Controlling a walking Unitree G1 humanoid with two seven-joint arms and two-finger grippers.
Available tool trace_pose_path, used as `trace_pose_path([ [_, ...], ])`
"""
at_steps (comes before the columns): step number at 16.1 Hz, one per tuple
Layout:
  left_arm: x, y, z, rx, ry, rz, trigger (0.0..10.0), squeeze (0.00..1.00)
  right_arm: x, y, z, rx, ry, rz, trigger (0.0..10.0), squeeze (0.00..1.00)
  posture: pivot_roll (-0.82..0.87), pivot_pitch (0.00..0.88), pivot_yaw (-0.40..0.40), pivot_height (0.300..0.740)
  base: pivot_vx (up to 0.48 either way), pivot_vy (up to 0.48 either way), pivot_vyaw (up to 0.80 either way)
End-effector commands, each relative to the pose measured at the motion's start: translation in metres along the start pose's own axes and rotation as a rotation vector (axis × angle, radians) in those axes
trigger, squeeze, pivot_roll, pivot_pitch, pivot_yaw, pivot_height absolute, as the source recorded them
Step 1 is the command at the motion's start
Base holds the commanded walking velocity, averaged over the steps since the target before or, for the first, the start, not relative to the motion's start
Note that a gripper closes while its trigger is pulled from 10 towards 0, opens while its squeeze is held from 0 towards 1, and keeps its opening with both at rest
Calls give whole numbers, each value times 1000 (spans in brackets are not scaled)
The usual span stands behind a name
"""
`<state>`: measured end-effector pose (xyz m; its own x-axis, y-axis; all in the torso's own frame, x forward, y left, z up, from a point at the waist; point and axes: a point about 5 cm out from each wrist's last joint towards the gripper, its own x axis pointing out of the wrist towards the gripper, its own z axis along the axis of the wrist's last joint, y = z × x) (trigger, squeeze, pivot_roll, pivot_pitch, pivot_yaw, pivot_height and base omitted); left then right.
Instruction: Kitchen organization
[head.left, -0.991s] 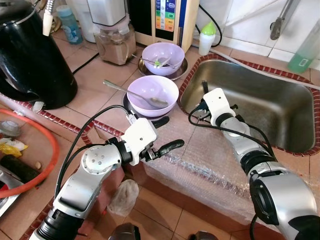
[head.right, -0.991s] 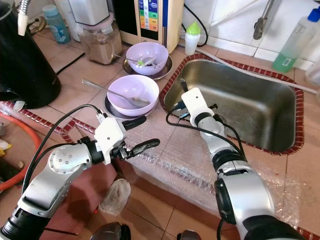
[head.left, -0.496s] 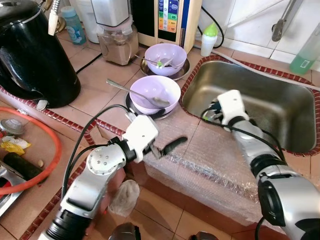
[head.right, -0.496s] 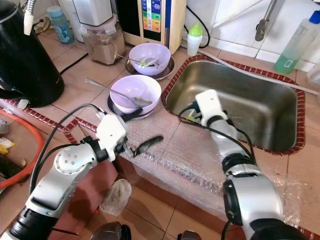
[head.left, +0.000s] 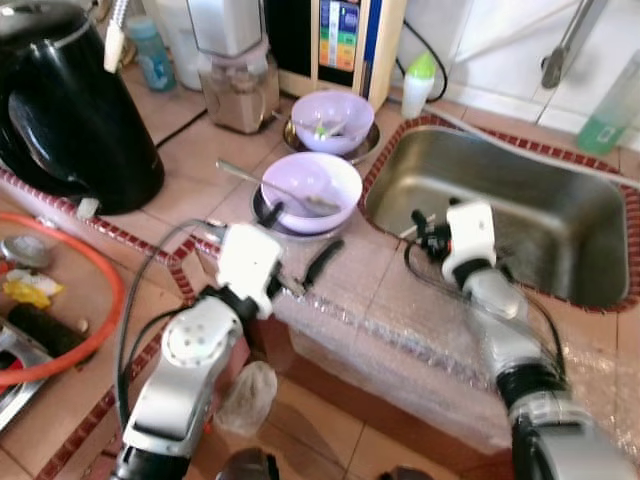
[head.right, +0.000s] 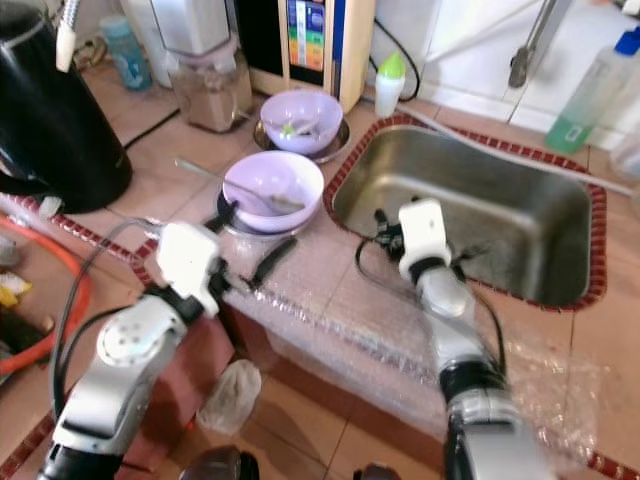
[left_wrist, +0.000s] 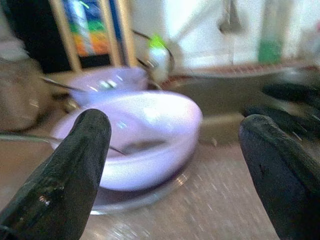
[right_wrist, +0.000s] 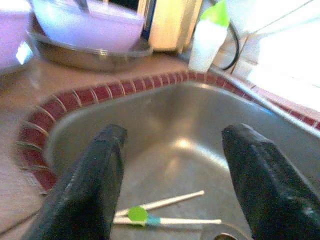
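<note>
A purple bowl (head.left: 308, 188) with a metal spoon (head.left: 268, 182) in it sits on a dark plate near the counter's front. Behind it a second purple bowl (head.left: 331, 112) holds scraps and rests on a metal plate. My left gripper (head.left: 297, 238) is open, both fingers held in the air in front of the near bowl. In the left wrist view the near bowl (left_wrist: 145, 130) sits between the fingers. My right gripper (head.left: 425, 232) is open at the left rim of the steel sink (head.left: 540, 215). Two thin sticks (right_wrist: 160, 212) lie in the basin.
A black kettle (head.left: 70, 100) stands at the left, a blender jar (head.left: 236, 80) and a water machine (head.left: 345, 35) at the back. A white bottle with a green cap (head.left: 417, 80) is by the sink corner, a green bottle (head.left: 612, 105) far right. Bubble wrap (head.left: 410, 320) covers the counter's front.
My left gripper has reached forward from the counter's edge up to the near bowl. My right gripper has shifted a little rightward and nearer along the sink's rim. The camera has moved too.
</note>
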<state>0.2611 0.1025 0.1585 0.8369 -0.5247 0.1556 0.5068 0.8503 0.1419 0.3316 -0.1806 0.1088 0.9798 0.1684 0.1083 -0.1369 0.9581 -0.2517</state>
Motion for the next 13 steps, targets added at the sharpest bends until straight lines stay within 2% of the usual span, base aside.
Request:
trace_pose_path([
  [1, -4, 4, 3, -6, -16, 44, 10000, 0, 0, 2, 14, -16, -61, -21, 10000, 1000, -10, 0, 14, 740, 0, 0, 0],
  [2, -10, 9, 3, -11, -16, 103, 10000, 0, -11, 17, 19, -51, -108, -10, 10000, 1000, -10, 0, 16, 740, 0, 0, 0],
  [3, -13, 11, 2, -15, -12, 131, 10000, 0, -17, 24, 21, -42, -121, -20, 10000, 1000, -7, 0, 17, 740, 0, 0, 0],
  [4, -15, 12, 1, -33, -11, 144, 10000, 0, -22, 32, 23, 7, -123, -41, 10000, 1000, -10, 0, 17, 740, 0, 0, 0],
  [6, -12, 12, 5, -66, -38, 151, 10000, 0, -29, 43, 24, 13, -116, 16, 10000, 1000, -22, 0, 16, 740, 0, 0, 0],
  [8, -8, 11, 9, -68, -54, 144, 10000, 0, -30, 40, 22, 9, -102, 23, 10000, 510, -23, 0, 14, 740, 0, 0, -522],
  [9, -7, 11, 11, -71, -64, 147, 10000, 0, -28, 33, 23, 5, -98, 5, 10000, 0, -25, 0, 14, 740, 0, 0, -531],
  [11, -5, 11, 16, -80, -82, 155, 10000, 0, -26, 24, 26, 0, -90, -26, 10000, 0, -22, 0, 15, 740, 0, 0, -266],
  [13, -5, 11, 19, -82, -97, 157, 10000, 0, -25, 24, 32, -2, -89, -35, 10000, 0, -21, 0, 13, 740, 0, 0, 0],
])
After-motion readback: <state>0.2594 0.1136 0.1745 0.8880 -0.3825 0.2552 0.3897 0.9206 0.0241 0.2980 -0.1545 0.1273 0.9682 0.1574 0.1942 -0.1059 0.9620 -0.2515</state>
